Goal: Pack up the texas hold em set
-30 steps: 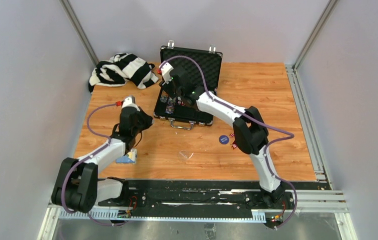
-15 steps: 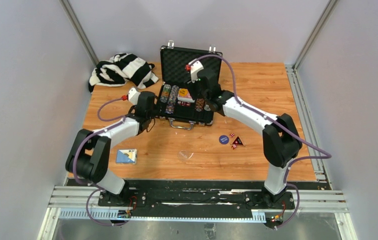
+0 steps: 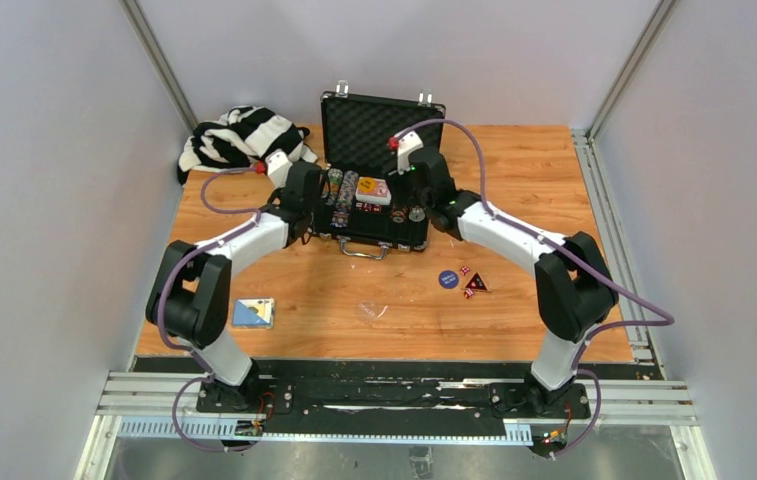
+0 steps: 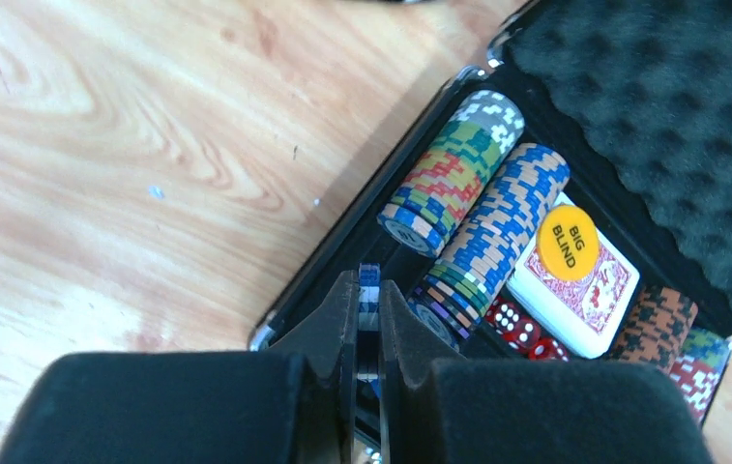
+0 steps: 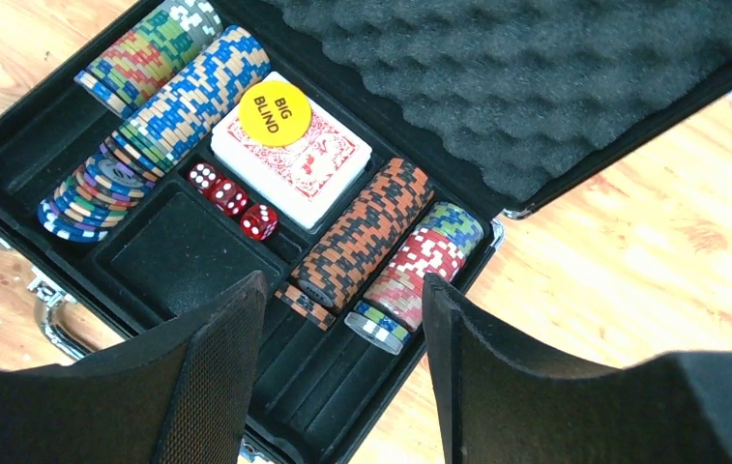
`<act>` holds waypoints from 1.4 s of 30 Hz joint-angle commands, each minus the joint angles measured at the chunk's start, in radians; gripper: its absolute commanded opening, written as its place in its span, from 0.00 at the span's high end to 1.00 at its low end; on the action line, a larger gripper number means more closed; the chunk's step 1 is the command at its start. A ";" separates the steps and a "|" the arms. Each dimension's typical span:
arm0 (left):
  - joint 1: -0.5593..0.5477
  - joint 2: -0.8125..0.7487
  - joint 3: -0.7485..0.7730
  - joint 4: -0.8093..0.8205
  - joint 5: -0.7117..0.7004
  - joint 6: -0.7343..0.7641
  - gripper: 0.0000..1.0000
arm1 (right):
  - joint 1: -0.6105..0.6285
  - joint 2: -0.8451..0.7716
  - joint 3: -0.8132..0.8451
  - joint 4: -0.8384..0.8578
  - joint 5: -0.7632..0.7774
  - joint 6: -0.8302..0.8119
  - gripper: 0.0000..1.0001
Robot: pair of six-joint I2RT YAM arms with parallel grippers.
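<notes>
The black briefcase [image 3: 382, 112] lies open at the back of the table, with its foam lid up. Inside are rows of multicoloured chips [image 5: 178, 92], a red card deck [image 5: 318, 159] with a yellow "BIG BLIND" button [image 5: 276, 113] on it, and red dice [image 5: 231, 198]. My left gripper [image 4: 368, 290] is shut on a blue-and-white chip [image 4: 369, 278], held on edge over the case's left end [image 3: 312, 200]. My right gripper [image 5: 342, 300] is open and empty above the right chip rows [image 5: 420, 256]. A blue button [image 3: 447, 279] and small red pieces [image 3: 472, 285] lie on the table right of the case.
A black-and-white striped cloth [image 3: 244, 138] lies at the back left. A flat blue packet [image 3: 253, 313] and a small clear piece [image 3: 372, 311] lie on the wood near the front. Grey walls enclose the table on three sides.
My left arm has moved a little further back at the case's left end. My right arm has moved from the case's left part to its right part.
</notes>
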 commanded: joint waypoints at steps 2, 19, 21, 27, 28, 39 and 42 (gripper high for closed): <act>-0.007 -0.104 -0.043 0.219 -0.005 0.482 1.00 | -0.155 -0.068 -0.031 0.029 -0.150 0.211 0.44; 0.176 0.131 0.106 0.114 0.039 0.573 1.00 | -0.149 -0.133 -0.214 -0.202 -0.083 0.303 0.49; 0.178 0.123 0.070 0.134 0.056 0.552 1.00 | -0.113 -0.167 -0.250 -0.202 -0.081 0.280 0.49; 0.182 0.075 -0.006 0.169 0.087 0.520 1.00 | 0.040 -0.168 -0.190 -0.209 -0.106 0.168 0.50; 0.184 0.061 -0.016 0.169 0.085 0.517 1.00 | 0.056 -0.151 -0.166 -0.210 -0.108 0.160 0.53; 0.210 -0.130 -0.226 0.200 0.134 0.447 1.00 | 0.067 0.232 0.201 -0.264 -0.173 0.194 0.99; 0.210 -0.156 -0.306 0.243 0.134 0.417 1.00 | 0.068 0.327 0.271 -0.271 -0.174 0.198 0.99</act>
